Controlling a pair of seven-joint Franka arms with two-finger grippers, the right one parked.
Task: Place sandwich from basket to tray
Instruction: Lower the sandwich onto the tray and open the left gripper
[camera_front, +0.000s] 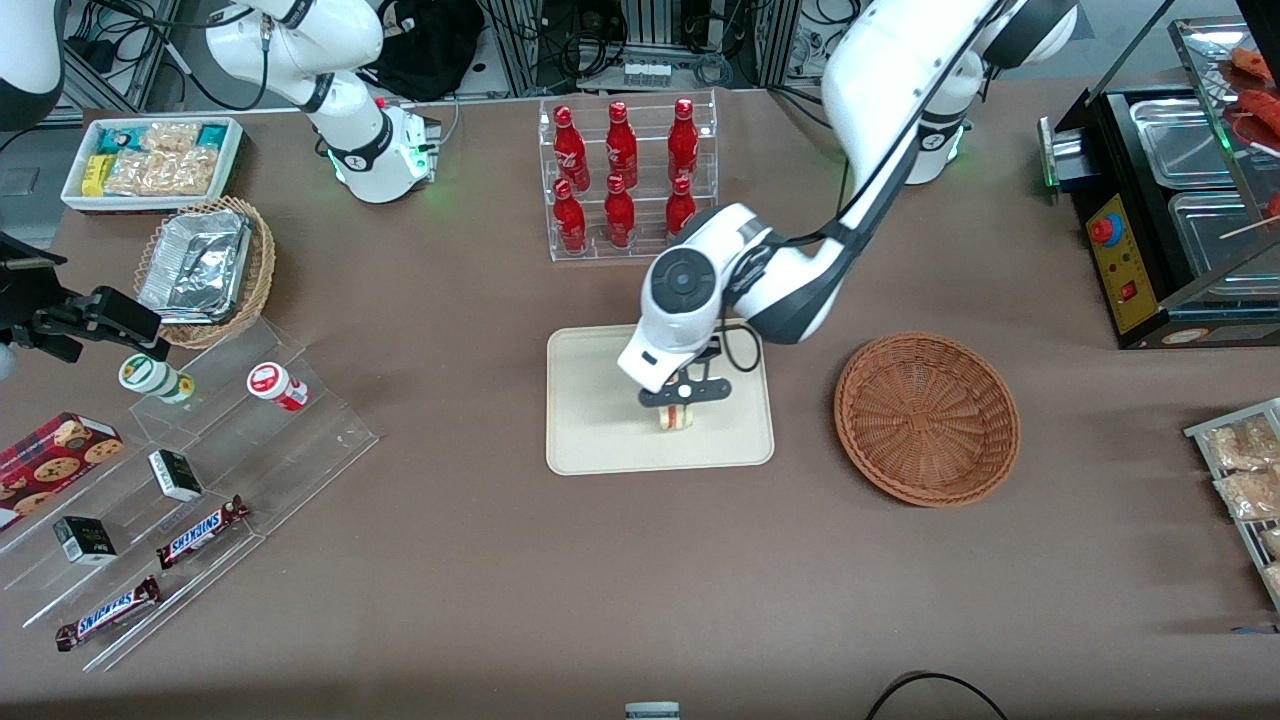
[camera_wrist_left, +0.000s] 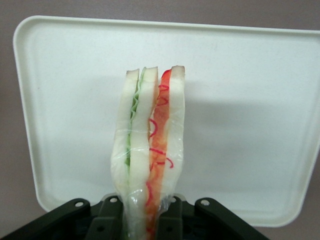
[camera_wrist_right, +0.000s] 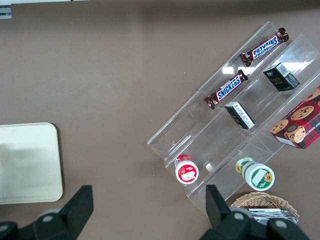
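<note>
Presently, the flat cream-beige rectangular plastic tray (camera_front: 590, 440) is seen under the left arm's black two-finger gripper (camera_front: 679, 409), which is clenched on the small wrapped triangular sandwich of white bread with red and green filling (camera_wrist_left: 149, 150), held above the tray. The reddish-brown round woven wicker basket (camera_front: 927, 417) is left empty. The sandwich is judged light, soft and slippery in its film, best pinched gently across the bread faces.

A matt, smooth cream plastic tray (camera_front: 600, 440) lies on a dull brown cloth-like table cover (camera_front: 460, 560). The gripper (camera_front: 683, 398), black matt plastic with metal screws, is clamped on the sandwich (camera_wrist_left: 149, 150) above the tray; the soft white bread sits in thin, glossy clear film. Beside the tray, the basket (camera_front: 927, 417) is rough woven reddish-brown wicker. The arm (camera_front: 880, 120) is glossy white plastic.
</note>
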